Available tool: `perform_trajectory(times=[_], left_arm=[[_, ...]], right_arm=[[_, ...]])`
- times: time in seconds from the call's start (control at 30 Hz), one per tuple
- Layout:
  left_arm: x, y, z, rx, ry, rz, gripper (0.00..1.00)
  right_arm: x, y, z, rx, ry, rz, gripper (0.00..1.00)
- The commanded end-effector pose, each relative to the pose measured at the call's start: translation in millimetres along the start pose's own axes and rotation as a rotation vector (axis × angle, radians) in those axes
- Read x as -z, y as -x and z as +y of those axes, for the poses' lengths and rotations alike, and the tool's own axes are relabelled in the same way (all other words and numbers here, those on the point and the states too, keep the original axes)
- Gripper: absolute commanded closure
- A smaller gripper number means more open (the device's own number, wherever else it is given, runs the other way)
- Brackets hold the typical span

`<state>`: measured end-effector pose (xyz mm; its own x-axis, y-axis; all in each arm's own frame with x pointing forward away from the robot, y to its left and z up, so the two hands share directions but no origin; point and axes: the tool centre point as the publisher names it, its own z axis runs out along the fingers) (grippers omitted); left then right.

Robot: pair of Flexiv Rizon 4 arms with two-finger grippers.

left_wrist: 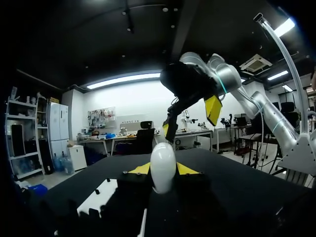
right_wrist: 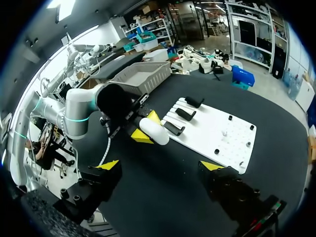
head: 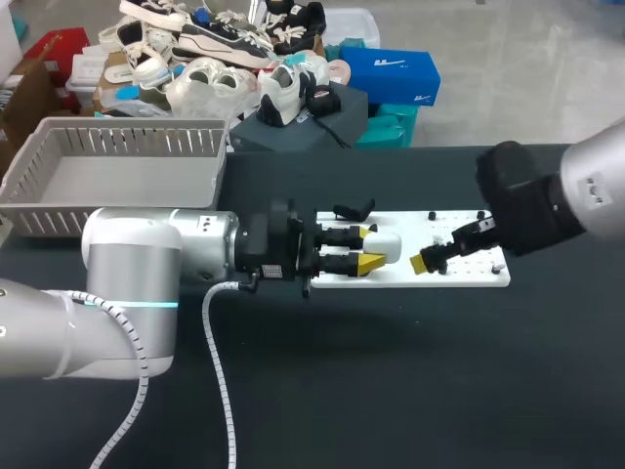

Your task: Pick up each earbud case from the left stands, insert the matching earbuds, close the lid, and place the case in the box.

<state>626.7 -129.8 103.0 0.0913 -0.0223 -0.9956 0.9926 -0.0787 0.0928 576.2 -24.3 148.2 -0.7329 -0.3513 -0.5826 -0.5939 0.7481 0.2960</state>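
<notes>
Table first: black, with your grey box at its far left and a white board mid-table. Your left gripper is clamped on the white case at the board's left end, near the black stands. Your right gripper hangs spread wide, holding nothing.

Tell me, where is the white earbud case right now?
In the head view, the earbud case is pinched between the fingers of the left gripper, mid-table, over the left part of the white board beside the black stands.
</notes>
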Motion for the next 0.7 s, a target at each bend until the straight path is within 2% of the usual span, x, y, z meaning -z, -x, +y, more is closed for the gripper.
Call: perform_trajectory(times=[0.03, 0.3, 0.7], left_arm=[[-0.3, -1.1, 0.2, -0.002, 0.001, -0.002, 1.0], [-0.3, -1.1, 0.2, -0.002, 0.001, -0.002, 1.0], [-0.3, -1.1, 0.2, -0.002, 0.001, -0.002, 1.0]], right_arm=[[-15.9, 6.4, 11.8, 0.002, -0.049, 0.0, 0.0], [-32.1, 8.7, 17.7, -0.016, -0.068, 0.023, 0.0], [-39.4, 7.3, 5.2, -0.076, -0.117, 0.027, 0.0]])
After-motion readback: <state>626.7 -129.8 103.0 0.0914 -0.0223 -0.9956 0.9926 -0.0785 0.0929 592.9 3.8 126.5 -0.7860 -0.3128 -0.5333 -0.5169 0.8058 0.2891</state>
